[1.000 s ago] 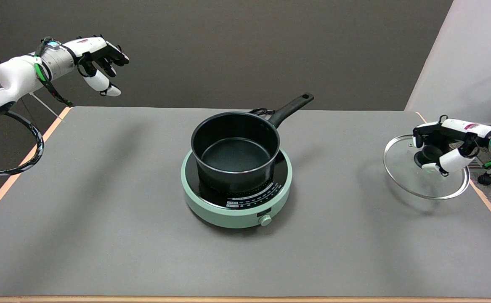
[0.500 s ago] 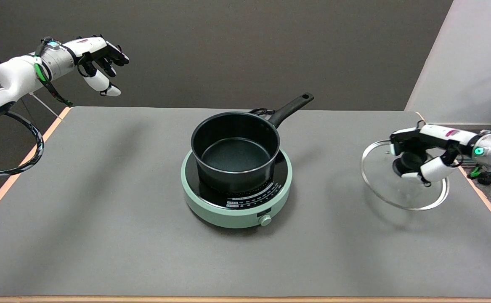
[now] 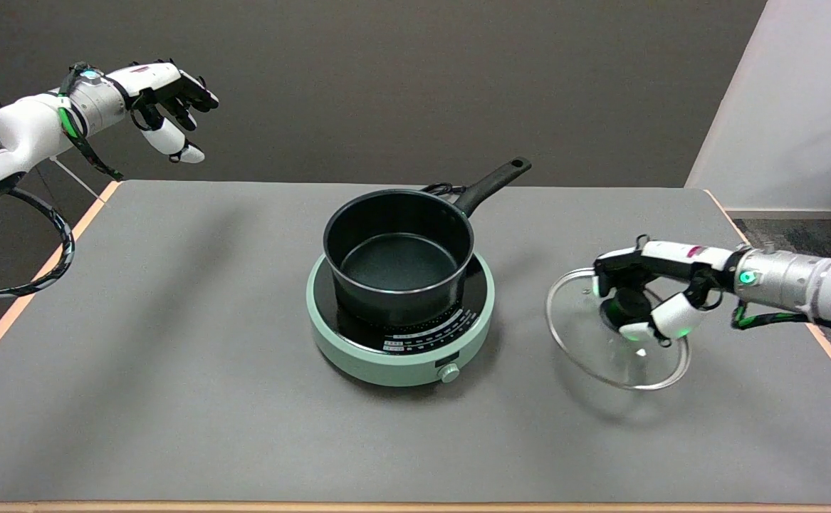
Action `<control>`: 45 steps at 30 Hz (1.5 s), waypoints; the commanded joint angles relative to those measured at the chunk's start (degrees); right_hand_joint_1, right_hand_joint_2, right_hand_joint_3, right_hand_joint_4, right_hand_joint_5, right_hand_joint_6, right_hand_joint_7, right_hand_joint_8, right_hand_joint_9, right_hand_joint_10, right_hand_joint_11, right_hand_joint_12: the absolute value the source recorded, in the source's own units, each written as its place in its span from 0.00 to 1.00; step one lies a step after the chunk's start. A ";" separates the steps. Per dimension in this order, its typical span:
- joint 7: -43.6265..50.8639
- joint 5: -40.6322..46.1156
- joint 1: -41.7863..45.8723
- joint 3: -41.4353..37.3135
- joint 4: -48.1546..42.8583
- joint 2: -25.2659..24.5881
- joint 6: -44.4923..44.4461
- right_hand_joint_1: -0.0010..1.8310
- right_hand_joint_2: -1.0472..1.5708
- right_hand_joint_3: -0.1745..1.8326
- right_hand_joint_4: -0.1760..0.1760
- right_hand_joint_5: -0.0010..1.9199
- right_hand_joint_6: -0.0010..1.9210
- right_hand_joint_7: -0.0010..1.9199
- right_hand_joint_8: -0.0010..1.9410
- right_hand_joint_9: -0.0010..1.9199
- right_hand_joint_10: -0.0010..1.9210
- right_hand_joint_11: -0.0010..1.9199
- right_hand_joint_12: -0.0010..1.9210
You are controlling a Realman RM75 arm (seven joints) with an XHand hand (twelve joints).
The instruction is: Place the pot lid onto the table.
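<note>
- One glass pot lid (image 3: 604,349), tilted, above the desk (image 3: 173,356) right of the cooker; contact with the desk unclear.
- One right hand (image 3: 646,299), fingers (image 3: 664,320) closed around its black knob.
- One black pot (image 3: 397,256) on one green cooker (image 3: 358,353).

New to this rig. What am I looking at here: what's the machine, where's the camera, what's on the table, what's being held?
It is a robot with two white arms, each ending in a black-and-white fingered hand. The single picture comes from a head camera above the table's near side, looking down and across it.

On the grey table sits a mint-green cooktop with an uncovered black pot on it, handle pointing away to the right.

The right hand, reaching in from the picture's right, holds a glass pot lid by its black knob. The lid is tilted, with a shadow below it, so it looks not yet set down. The left hand hangs idle in the air at upper left.
</note>
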State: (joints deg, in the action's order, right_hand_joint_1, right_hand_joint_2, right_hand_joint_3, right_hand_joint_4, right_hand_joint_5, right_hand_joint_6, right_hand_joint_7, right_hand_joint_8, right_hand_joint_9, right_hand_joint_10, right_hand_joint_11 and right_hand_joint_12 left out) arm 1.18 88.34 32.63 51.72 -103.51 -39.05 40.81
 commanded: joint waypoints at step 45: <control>-9.60 -8.73 -3.27 13.60 -2.21 1.79 -0.91 0.65 0.92 0.21 0.48 0.17 0.46 0.19 0.99 0.04 1.00 0.00 0.92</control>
State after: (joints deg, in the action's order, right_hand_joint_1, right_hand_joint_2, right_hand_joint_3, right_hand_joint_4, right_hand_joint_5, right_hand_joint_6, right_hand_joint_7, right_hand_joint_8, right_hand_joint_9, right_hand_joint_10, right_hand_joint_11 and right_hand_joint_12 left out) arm -8.23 80.35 29.56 64.98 -105.44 -37.36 39.55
